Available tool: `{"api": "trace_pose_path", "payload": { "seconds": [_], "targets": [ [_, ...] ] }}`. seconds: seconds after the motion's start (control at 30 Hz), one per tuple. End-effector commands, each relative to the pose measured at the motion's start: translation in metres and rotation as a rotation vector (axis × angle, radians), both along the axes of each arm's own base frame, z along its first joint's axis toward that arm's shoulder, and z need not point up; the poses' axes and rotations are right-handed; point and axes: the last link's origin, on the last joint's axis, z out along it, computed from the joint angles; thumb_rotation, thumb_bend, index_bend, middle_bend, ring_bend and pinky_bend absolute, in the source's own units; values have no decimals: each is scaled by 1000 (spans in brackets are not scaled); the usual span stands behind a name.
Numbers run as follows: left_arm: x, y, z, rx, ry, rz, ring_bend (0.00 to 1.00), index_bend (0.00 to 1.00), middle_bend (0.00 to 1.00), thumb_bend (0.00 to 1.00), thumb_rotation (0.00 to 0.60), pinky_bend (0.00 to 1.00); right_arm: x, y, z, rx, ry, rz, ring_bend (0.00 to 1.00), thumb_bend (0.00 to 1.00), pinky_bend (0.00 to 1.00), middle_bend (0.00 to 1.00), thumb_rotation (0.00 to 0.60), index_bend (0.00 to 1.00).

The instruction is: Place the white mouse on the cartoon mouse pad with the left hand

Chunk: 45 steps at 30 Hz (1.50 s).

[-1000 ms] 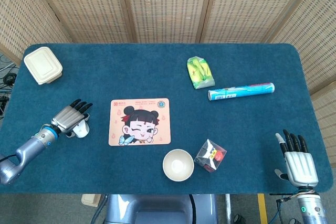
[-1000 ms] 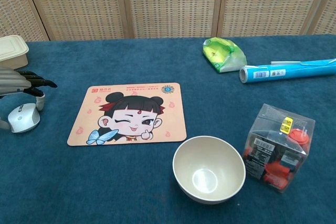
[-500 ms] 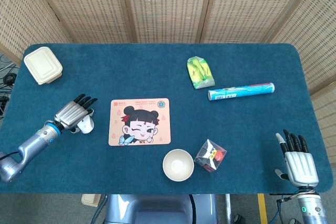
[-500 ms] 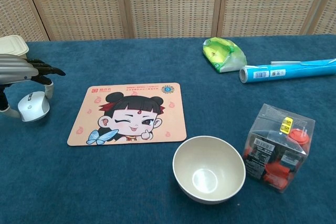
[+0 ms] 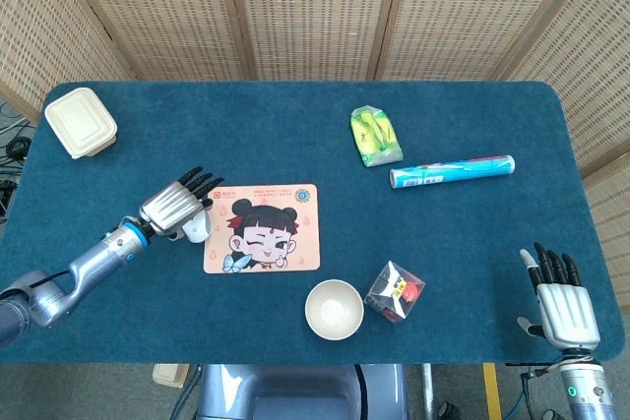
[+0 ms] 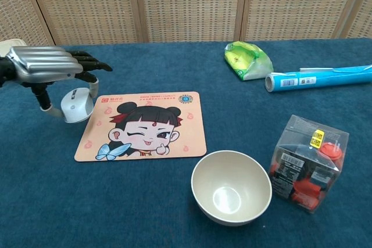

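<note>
The white mouse hangs under my left hand, which grips it from above with the fingers stretched out over it. It is right at the left edge of the cartoon mouse pad, a pink pad with a winking girl's face lying flat on the blue table. Whether the mouse touches the pad I cannot tell. My right hand rests at the table's near right corner, fingers apart and holding nothing.
A cream lidded box sits at the far left. Just in front of the pad stand a cream bowl and a clear pack of small items. A green packet and a blue tube lie further right.
My left hand has carried the mouse rightward, from well left of the pad up to its left edge. The right hand has stayed put.
</note>
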Motion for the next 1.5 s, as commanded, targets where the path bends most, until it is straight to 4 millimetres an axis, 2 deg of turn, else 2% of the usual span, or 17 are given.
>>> {"api": "trace_pose_path", "payload": {
  "seconds": [0.03, 0.43, 0.67, 0.93, 1.2, 1.3, 1.37, 1.5],
  "targets": [
    [26, 8, -17, -12, 14, -68, 0, 550, 0, 305, 600, 0, -3, -2, 2, -5, -7, -13, 0, 105, 0, 0, 600, 0],
    [61, 17, -50, -38, 41, -125, 0, 551, 0, 304, 600, 0, -9, -4, 6, -13, -25, -36, 0, 105, 0, 0, 600, 0],
    [75, 14, -67, -66, 47, -150, 0, 551, 0, 298, 600, 0, -11, -4, 8, -16, -35, -43, 0, 105, 0, 0, 600, 0],
    [79, 16, -73, -64, 62, -167, 0, 543, 0, 280, 600, 0, -12, -4, 10, -19, -42, -47, 0, 105, 0, 0, 600, 0],
    [81, 20, -79, -31, 78, -199, 0, 428, 0, 223, 600, 0, -13, -4, 10, -17, -44, -49, 0, 105, 0, 0, 600, 0],
    [82, 20, -81, -27, 71, -195, 0, 348, 0, 155, 600, 0, -13, -4, 10, -19, -45, -50, 0, 105, 0, 0, 600, 0],
    [83, 20, -82, -25, 70, -197, 0, 257, 0, 109, 600, 0, -13, -5, 10, -19, -44, -50, 0, 105, 0, 0, 600, 0],
    [84, 20, -83, -20, 64, -199, 0, 189, 0, 99, 600, 0, -14, -5, 10, -18, -44, -51, 0, 105, 0, 0, 600, 0]
  ]
}}
